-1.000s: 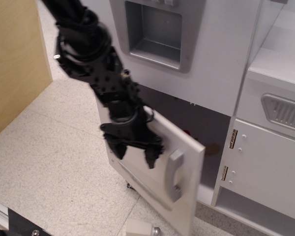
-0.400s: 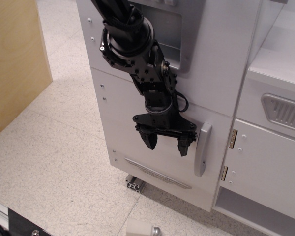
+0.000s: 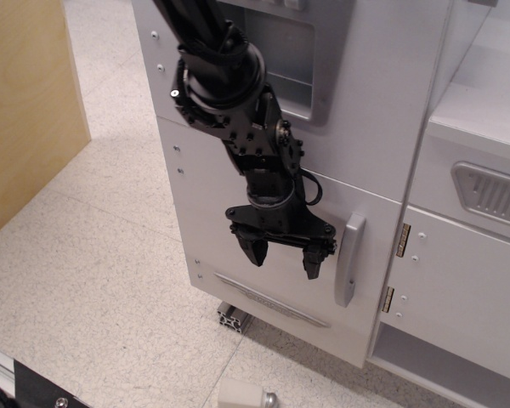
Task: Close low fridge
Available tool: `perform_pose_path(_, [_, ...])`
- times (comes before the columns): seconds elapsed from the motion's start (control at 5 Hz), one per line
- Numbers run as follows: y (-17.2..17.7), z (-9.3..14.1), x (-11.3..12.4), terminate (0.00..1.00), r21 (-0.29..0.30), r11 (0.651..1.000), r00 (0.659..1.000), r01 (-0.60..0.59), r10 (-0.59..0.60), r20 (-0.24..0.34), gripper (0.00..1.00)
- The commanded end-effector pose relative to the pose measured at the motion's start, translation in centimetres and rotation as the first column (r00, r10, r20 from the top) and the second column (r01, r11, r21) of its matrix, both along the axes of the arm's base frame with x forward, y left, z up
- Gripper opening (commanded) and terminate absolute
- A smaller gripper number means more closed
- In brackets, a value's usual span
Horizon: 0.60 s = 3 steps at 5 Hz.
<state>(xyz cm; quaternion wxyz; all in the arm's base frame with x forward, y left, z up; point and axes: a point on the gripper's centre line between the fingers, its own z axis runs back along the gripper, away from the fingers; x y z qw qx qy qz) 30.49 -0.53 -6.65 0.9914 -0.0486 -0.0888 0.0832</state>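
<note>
The low fridge door [image 3: 212, 212] is flat and white, flush with the fridge front. Its vertical silver-grey handle [image 3: 348, 259] is at the right edge and the oval silver strip [image 3: 272, 299] runs along the bottom. My black gripper [image 3: 284, 256] hangs in front of the door, just left of the handle, fingers pointing down. Its jaws are open and empty. The arm [image 3: 225, 76] comes down from the top and hides part of the door.
The upper door with the recessed grey dispenser [image 3: 297, 64] is above. A white cabinet with a grey vent panel [image 3: 493, 195] stands to the right. A wooden panel [image 3: 25, 110] stands at the left. A small white object [image 3: 242, 395] lies on the speckled floor.
The low fridge door swung from partly open to flush shut. My gripper moved right with it and now sits slightly lower and left, just off the door.
</note>
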Motion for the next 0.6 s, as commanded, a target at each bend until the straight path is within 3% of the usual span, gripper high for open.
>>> perform_pose_path(0.0, [1.04, 4.90, -2.43, 0.00, -0.010, 0.998, 0.997, 0.063, -0.063, 0.047, 1.00])
perform_pose_path(0.2, [1.04, 4.90, -2.43, 0.00, -0.010, 0.998, 0.997, 0.063, -0.063, 0.047, 1.00])
perform_pose_path(0.4, [1.04, 4.90, -2.43, 1.00, -0.010, 0.998, 0.997, 0.063, -0.063, 0.047, 1.00])
